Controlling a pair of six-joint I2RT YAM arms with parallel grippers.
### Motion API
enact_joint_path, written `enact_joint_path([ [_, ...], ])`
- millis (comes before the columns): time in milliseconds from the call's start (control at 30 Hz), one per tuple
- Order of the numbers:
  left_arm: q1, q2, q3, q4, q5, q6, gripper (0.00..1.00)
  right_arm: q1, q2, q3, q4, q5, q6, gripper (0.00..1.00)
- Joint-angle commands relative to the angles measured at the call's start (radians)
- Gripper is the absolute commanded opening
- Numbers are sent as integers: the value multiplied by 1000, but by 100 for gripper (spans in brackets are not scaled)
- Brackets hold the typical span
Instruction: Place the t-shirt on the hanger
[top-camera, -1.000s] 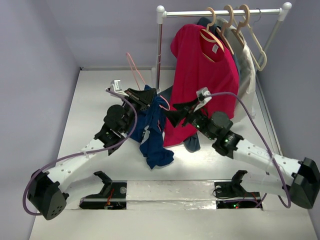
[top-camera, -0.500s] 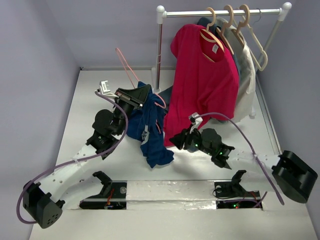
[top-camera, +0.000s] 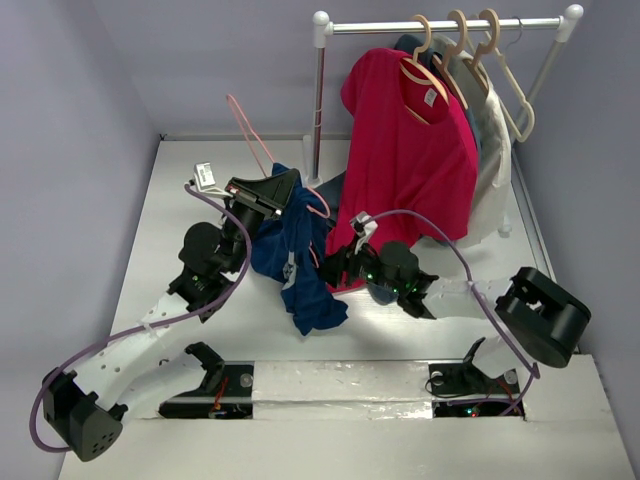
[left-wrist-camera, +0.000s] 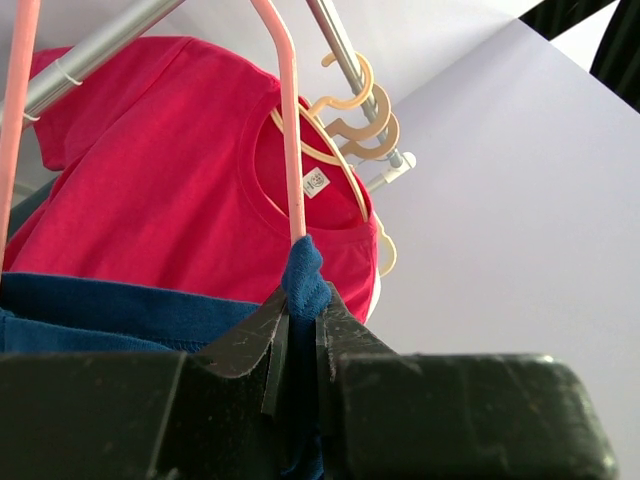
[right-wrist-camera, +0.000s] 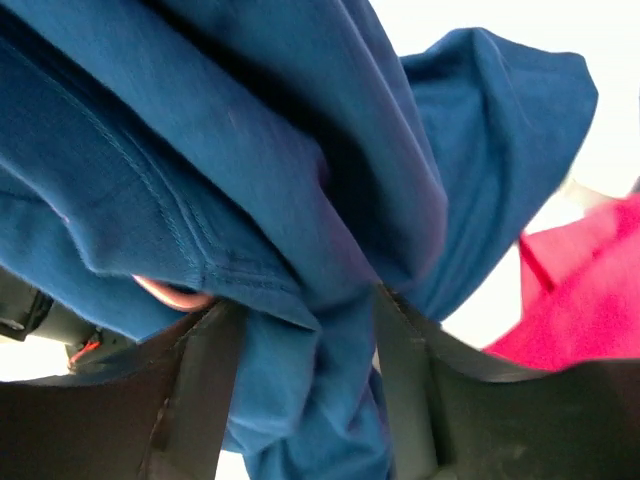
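Note:
The navy t-shirt (top-camera: 305, 285) hangs bunched from my left gripper (top-camera: 288, 192), down to the table. That gripper (left-wrist-camera: 300, 305) is shut on a fold of the t-shirt (left-wrist-camera: 303, 272) together with the thin pink hanger (left-wrist-camera: 290, 130). The hanger (top-camera: 250, 130) sticks up and to the left, one shoulder end uppermost. My right gripper (top-camera: 332, 268) is at the t-shirt's right side. In the right wrist view its fingers (right-wrist-camera: 205, 390) stand apart, and a hanging bunch of the t-shirt (right-wrist-camera: 300, 200) fills the gap of the gripper (right-wrist-camera: 305, 375). A bit of pink hanger (right-wrist-camera: 165, 292) peeks out under a hem.
A clothes rack (top-camera: 440, 25) stands at the back right with a red t-shirt (top-camera: 410, 150), a white garment (top-camera: 495, 150) and beige hangers (top-camera: 470, 60). The red t-shirt's hem hangs just behind my right gripper. Walls close off the left and the right side.
My right arm folded back and swung its gripper down and left, off the red t-shirt and onto the navy one. My left gripper shifted slightly left with the hanger and t-shirt.

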Motion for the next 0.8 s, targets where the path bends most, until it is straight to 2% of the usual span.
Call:
enact_joint_path([
  [0,5,-27,11,73,7,-5,0,-1,27,59,107,-36,-14,53],
  [33,5,-27,10,73,3,-5,0,-1,41,64,122,-40,-7,40],
  [67,5,-27,11,74,3,-3,0,-1,44,62,127,-42,1,18],
  [133,5,-32,11,84,-9,8,0,9,38,53,127,-36,12,3],
  [167,5,-33,13,108,-15,12,0,21,29,30,120,-28,21,0],
  [467,5,45,108,405,20,-12,0,65,17,-111,89,56,73,0],
  [600,5,70,184,410,33,24,0,85,1,-148,101,64,87,0],
  [767,5,64,189,361,3,120,0,145,-145,-139,-38,102,66,0],
])
